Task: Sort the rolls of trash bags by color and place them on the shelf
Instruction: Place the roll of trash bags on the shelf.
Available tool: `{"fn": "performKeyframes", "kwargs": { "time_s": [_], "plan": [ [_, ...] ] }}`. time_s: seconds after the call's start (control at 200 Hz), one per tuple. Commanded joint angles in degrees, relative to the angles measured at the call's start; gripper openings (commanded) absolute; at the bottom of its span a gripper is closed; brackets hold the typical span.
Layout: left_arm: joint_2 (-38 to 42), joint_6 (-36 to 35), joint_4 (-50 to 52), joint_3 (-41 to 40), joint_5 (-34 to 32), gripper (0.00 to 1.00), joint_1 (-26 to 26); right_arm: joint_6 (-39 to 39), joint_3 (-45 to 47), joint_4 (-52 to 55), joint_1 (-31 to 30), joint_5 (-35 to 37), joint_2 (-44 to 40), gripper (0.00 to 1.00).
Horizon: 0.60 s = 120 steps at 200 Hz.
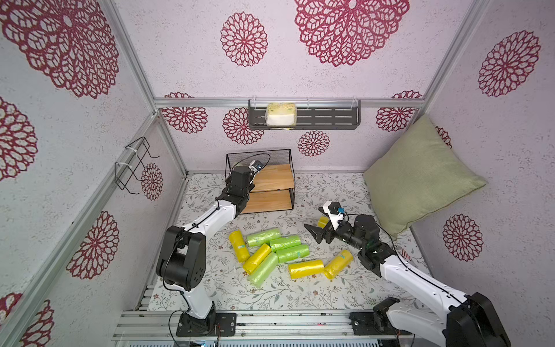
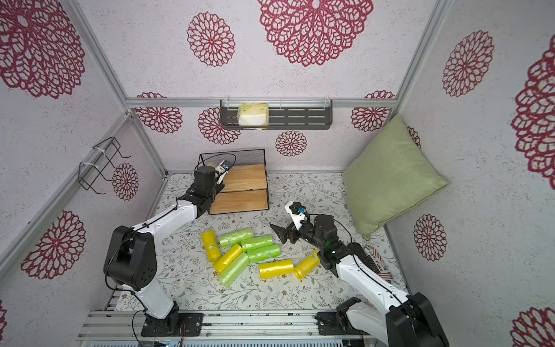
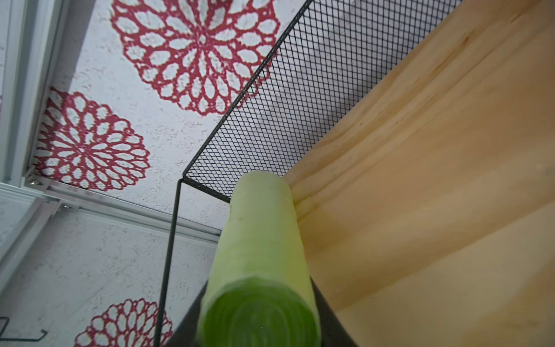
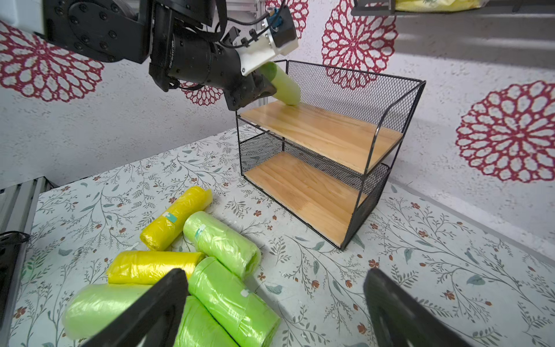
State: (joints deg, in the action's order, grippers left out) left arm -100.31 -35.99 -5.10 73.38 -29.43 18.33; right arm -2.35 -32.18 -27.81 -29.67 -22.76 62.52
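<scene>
One light green roll (image 4: 285,87) of trash bags is pinched at its upper end in the left gripper (image 4: 259,87), whose jaws are pressed against its sides. The roll sits over the left end of the shelf (image 4: 387,120). Its lower end is touching, or just short of, the upper board (image 4: 324,129) close to the mesh back (image 3: 315,90).

What could go wrong: the roll is round and tilted, so if it is let go at this slant it will probably topple. From there it could roll toward the open front edge and drop to the table (image 4: 420,240). That end of the shelf is closed only by a thin wire (image 3: 171,240), so the roll might also slip out sideways. The soft plastic may cling to a finger and be dragged back as the arm withdraws.

The roll's long axis slopes down from the gripper toward the shelf's rear corner — neither flat nor upright. Its low end points at the board and mesh, and its flat upper end faces the left wrist camera.

The right gripper (image 4: 276,306) hovers spread wide and empty above the heap of rolls (image 4: 222,240) on the table. Nine rolls lie there, four green and five yellow, one yellow (image 1: 323,221) partly hidden beneath that gripper. The lower board (image 4: 300,186) is bare.
</scene>
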Motion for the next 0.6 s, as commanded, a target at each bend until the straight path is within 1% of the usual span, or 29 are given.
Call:
{"fn": "performKeyframes", "kwargs": {
  "time_s": [0.0,0.185,0.345,0.475,0.525,0.595],
  "plan": [
    [0.4,-2.1,-2.2,-1.5,-2.1,0.43,-0.2,1.4,0.9,-2.9,0.0,-0.8,0.3,0.96],
    [2.3,-1.3,-2.2,-4.4,-1.2,0.52,0.1,1.7,1.7,-3.5,0.1,-0.7,0.6,0.96],
    [3.4,-0.9,-1.6,-5.5,-2.1,0.56,0.2,1.8,1.9,-3.6,0.0,-0.6,0.7,0.96],
    [5.2,0.7,-0.6,-6.0,-2.0,0.6,0.5,2.0,1.9,-3.6,0.0,-0.7,0.8,0.96],
    [6.1,1.6,0.0,-6.1,-1.6,0.63,0.7,2.1,1.9,-3.7,0.1,-0.8,0.8,0.96],
    [7.2,3.2,0.8,-6.6,-0.8,0.68,1.1,2.2,1.9,-3.6,0.1,-0.8,1.0,0.96]
  ]
}}
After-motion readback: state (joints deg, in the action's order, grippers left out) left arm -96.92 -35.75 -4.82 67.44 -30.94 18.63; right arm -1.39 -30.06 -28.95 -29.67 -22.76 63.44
